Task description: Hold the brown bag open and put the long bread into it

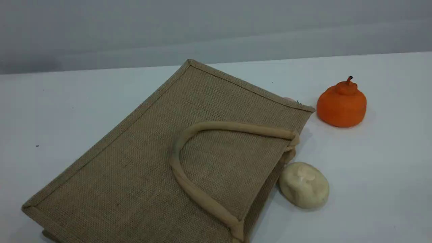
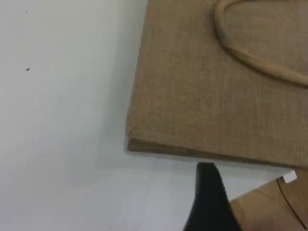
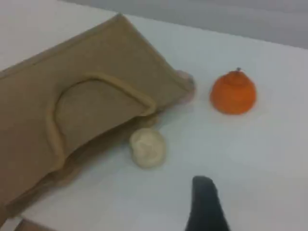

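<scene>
- The brown bag [image 1: 141,162] lies flat on the tabletop [image 1: 371,189], running from the near left corner toward the middle, with its mouth facing the right edge. The mouth is pressed shut, so a claw reaching for the rim could pinch both walls together and open nothing.
- Its upper handle [image 1: 236,127] lies folded back over the top panel. Lifting by that loop alone might drag the whole bag across the tabletop rather than part the mouth.
- The orange round fruit [image 1: 342,106] sits toward the far right, close to the mouth's far corner; a sliding bag could roll it off.
- The pale cream lump [image 1: 303,185] touches or nearly touches the mouth edge, and could be knocked away or grabbed by mistake.
- A pink thing [image 1: 289,99] barely peeks out behind the bag's far right corner, too hidden to identify.
- The long bread shows in no view; possibly the bag hides it, so the search itself may go wrong.
- The left gripper [image 2: 208,192] hangs spread wide and empty over the near edge, just beside the bag's bottom edge.
- The right gripper [image 3: 204,202] hovers above bare tabletop near the lump; its spread cannot be told, since only one fingertip shows.
</scene>
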Action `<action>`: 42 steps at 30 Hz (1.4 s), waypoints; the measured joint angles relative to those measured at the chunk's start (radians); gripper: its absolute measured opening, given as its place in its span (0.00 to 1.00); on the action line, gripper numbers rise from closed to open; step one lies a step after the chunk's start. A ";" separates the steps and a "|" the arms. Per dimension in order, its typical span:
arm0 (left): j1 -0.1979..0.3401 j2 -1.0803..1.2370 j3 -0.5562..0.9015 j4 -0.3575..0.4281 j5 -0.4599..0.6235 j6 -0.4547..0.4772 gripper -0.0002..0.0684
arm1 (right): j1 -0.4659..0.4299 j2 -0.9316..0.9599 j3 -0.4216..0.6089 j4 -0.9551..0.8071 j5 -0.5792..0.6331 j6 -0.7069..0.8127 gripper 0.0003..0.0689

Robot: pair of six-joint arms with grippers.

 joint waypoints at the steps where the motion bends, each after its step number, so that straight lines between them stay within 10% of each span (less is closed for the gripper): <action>1: 0.000 0.000 0.000 0.000 0.000 0.000 0.62 | -0.023 0.000 0.000 0.000 0.000 0.000 0.59; 11: 0.000 0.000 -0.001 0.000 0.002 0.000 0.62 | -0.301 0.000 0.000 0.000 0.000 0.000 0.59; 18: 0.009 0.001 -0.001 0.000 0.002 0.000 0.62 | -0.315 0.000 0.000 0.000 0.000 0.000 0.59; 31: 0.361 -0.059 -0.001 -0.001 0.001 0.001 0.62 | -0.287 0.000 0.000 0.000 0.001 0.000 0.59; 42: 0.370 -0.197 -0.001 -0.001 0.002 0.002 0.62 | -0.291 0.000 0.000 0.000 0.001 0.000 0.59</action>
